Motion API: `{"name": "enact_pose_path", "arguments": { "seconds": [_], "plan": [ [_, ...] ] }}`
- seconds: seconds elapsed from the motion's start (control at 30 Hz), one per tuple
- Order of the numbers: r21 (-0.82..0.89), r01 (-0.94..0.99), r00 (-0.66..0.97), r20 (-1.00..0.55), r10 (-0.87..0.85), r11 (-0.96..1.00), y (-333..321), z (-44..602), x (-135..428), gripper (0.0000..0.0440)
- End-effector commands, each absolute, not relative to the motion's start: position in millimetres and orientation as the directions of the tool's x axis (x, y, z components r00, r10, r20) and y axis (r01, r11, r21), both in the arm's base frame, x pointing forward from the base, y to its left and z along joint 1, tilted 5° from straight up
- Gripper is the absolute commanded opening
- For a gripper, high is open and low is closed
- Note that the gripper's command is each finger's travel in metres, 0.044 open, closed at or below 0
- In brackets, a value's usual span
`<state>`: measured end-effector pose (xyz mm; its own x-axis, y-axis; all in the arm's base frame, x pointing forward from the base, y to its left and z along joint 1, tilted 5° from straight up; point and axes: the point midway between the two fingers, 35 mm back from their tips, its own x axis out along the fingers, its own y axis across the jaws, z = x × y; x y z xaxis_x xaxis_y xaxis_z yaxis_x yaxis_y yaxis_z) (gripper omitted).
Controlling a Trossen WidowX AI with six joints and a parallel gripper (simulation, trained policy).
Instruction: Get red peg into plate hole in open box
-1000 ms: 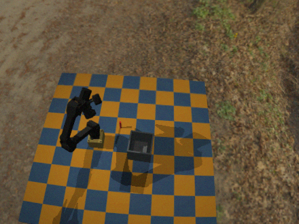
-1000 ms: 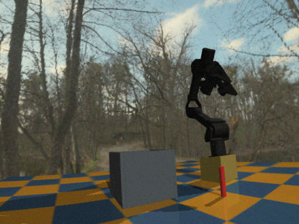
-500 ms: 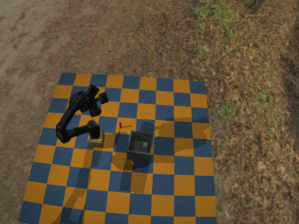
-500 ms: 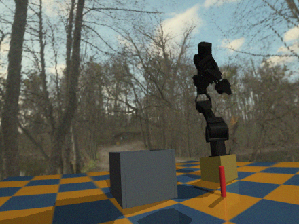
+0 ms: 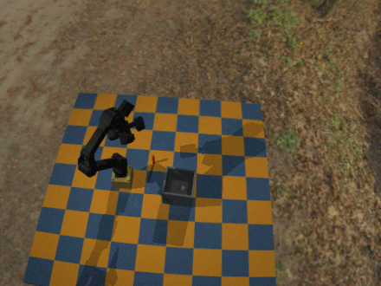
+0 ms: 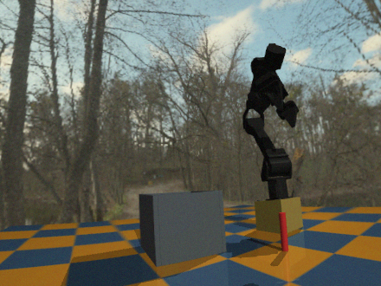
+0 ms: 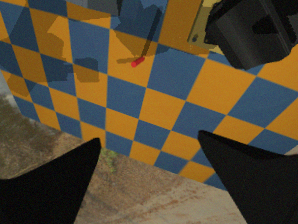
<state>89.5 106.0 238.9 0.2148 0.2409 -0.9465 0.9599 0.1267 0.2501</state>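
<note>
The red peg (image 5: 153,159) (image 6: 283,231) (image 7: 138,62) stands upright on the checkered table, between the box and the arm's base. The open grey box (image 5: 178,199) (image 6: 190,227) (image 7: 100,5) stands beside it. Inside, the top view shows a dark floor with a small light patch; a hole cannot be made out. My gripper (image 5: 133,131) (image 7: 150,138) is open and empty, its fingers wide apart. It hangs high above the table, away from the peg and the box. In the wrist view the peg lies beyond the fingertips, toward the top of the picture.
The arm's yellow base block (image 5: 122,179) (image 6: 278,215) (image 7: 198,35) stands close to the peg, on the side away from the box. The blue and orange checkered table (image 5: 179,262) (image 6: 312,270) carries the shadows of the arm and the box.
</note>
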Motion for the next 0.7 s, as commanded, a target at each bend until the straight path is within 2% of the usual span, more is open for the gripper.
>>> {"name": "enact_pose_path", "arguments": {
  "seconds": [0.0, 0.67],
  "plan": [
    [0.219, 0.967, 0.197, -0.966, 0.167, 0.129, 109.3, 227.3, 94.0, 0.044],
    [0.016, 0.979, 0.029, -0.998, -0.06, 0.205, 117.6, 161.8, 119.8, 0.0438]
  ]
}}
